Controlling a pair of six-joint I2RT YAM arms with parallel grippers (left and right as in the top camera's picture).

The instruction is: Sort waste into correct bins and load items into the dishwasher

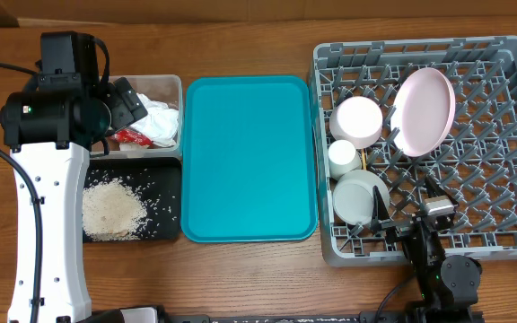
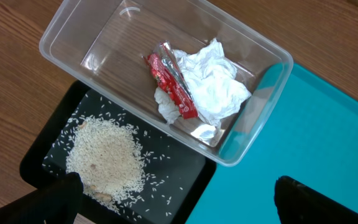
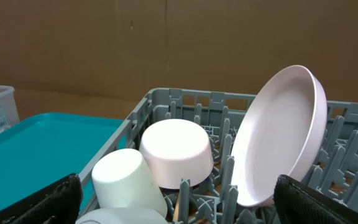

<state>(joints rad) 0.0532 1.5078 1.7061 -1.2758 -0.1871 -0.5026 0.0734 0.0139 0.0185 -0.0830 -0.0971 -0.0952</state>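
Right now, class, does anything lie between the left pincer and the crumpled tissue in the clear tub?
Nothing blocks the way from above: the clear tub has no lid, and the left pincer is open and empty. Only the red wrapper lies across part of the crumpled tissue; the rest of it is bare.

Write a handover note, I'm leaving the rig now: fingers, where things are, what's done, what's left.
Left gripper, right gripper: fingers open, empty.
Tissue and red wrapper lie in the clear tub; rice in the black tray.
Pink plate, bowl, second bowl and white cup stand in the dish rack.
Sorting and loading look done.
Left: confirm the thin wooden stick by the cup is the chopsticks.
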